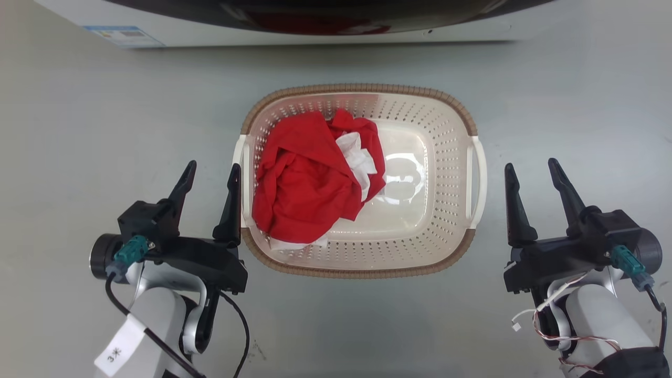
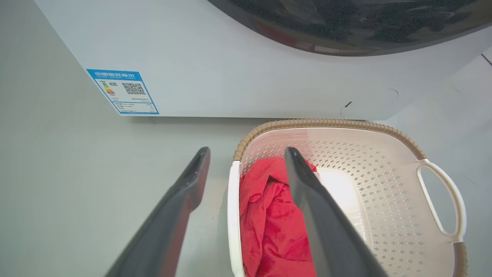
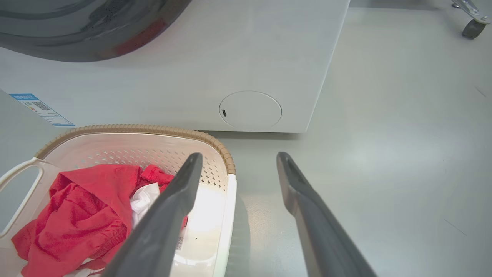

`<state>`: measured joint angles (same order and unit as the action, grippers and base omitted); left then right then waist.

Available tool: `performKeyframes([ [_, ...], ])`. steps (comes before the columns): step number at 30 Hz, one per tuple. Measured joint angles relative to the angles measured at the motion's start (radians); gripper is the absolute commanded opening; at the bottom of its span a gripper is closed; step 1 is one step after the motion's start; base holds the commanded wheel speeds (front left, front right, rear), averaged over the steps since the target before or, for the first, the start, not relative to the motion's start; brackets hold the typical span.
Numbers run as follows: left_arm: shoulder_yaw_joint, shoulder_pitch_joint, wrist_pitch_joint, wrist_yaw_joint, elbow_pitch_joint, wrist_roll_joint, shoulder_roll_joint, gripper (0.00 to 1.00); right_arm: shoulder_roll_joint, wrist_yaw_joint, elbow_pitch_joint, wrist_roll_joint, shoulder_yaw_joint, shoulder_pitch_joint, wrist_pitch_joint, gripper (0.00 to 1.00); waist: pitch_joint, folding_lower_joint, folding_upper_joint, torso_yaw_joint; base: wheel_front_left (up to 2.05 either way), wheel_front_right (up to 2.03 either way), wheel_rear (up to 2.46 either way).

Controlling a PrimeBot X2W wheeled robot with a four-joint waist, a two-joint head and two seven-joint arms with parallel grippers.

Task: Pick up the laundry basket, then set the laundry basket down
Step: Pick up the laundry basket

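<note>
Laundry basket (image 1: 362, 271), holding red and white clothes (image 1: 299, 184), sits on the grey floor (image 1: 105, 131) just in front of a washing machine (image 1: 262, 30). Left gripper (image 1: 213, 166) and right gripper (image 1: 531, 165) flank its white side handles (image 1: 480, 178), fingers spread, gripping nothing. The pickup appears not yet begun. Each gripper likely needs to straddle its handle and close before an even lift.
</note>
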<state>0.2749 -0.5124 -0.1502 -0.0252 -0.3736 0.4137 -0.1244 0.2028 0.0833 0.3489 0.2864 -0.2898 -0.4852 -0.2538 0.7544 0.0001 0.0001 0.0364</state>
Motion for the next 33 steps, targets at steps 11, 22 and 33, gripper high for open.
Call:
performKeyframes([
  [11, 0.003, -0.086, 0.007, 0.05, -0.122, 0.017, 0.003, 1.0, -0.035, -0.019, 0.1, 0.0, -0.017, -0.079, 0.0, 1.0, 0.097, -0.0001, 0.0001, -0.004, 0.0, 0.0, 0.0],
  [22, 0.013, -0.22, 0.054, 0.098, -0.295, 0.035, 0.008, 1.0, -0.075, -0.053, 0.263, 0.001, -0.042, -0.187, 0.005, 1.0, 0.119, -0.0001, 0.0, -0.019, 0.0, 0.0, 0.0],
  [33, 0.014, -0.328, 0.14, 0.132, -0.477, 0.09, 0.013, 1.0, -0.114, -0.092, 0.427, 0.01, -0.081, -0.312, 0.037, 1.0, 0.139, -0.0001, -0.0001, -0.032, 0.0, 0.0, 0.0],
])
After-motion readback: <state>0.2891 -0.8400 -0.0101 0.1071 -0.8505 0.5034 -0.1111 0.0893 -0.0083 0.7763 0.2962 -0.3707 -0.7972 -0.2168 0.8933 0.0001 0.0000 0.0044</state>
